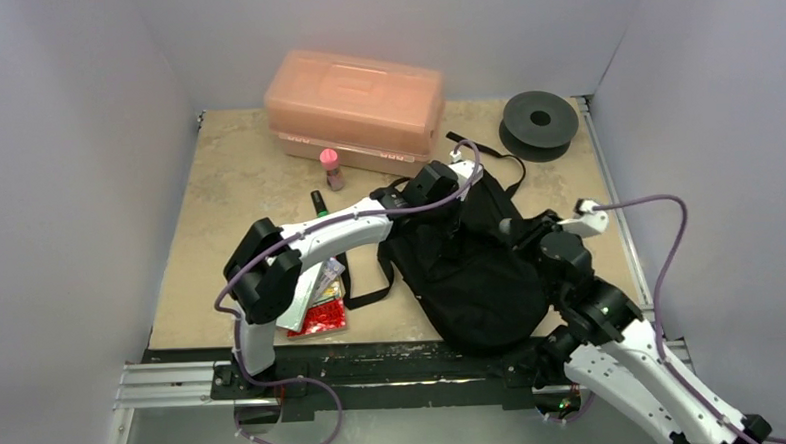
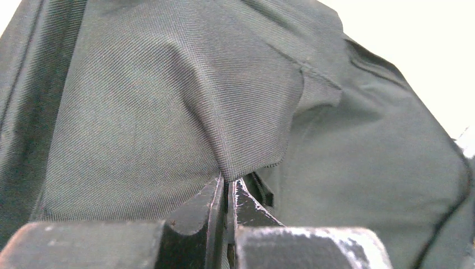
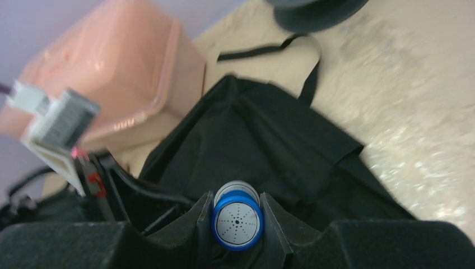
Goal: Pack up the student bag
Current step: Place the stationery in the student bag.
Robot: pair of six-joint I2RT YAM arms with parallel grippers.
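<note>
student bag (image 1: 471,274): soft black fabric, slumped and creased on the tabletop (image 1: 217,180), at the centre of the top view and a little to the right; its upper end points toward the top of the frame.
bag strap (image 1: 488,156): thin black band looping out from the bag's upper end toward the upper right, lying flat on the tabletop.
left tool (image 2: 228,188): at the bag's upper end; fingers together, with a fold of the bag's fabric pinched at their tips.
right tool (image 3: 237,208): at the bag's right edge in the top view; fingers clamped on a blue-rimmed cylinder (image 3: 237,224), above the black fabric.
cylinder end: white, dotted face turned to the right wrist camera, lower centre of that frame.
orange-pink box (image 1: 354,109): translucent, lid shut, upper centre, just beyond the bag.
black spool (image 1: 539,123): upper right, lying flat, near the strap's end.
pink-capped bottle (image 1: 332,169): upright, just in front of the box.
dark marker (image 1: 319,202): lying below and left of the bottle.
red packet (image 1: 318,317): lower left, beside the left arm.
</note>
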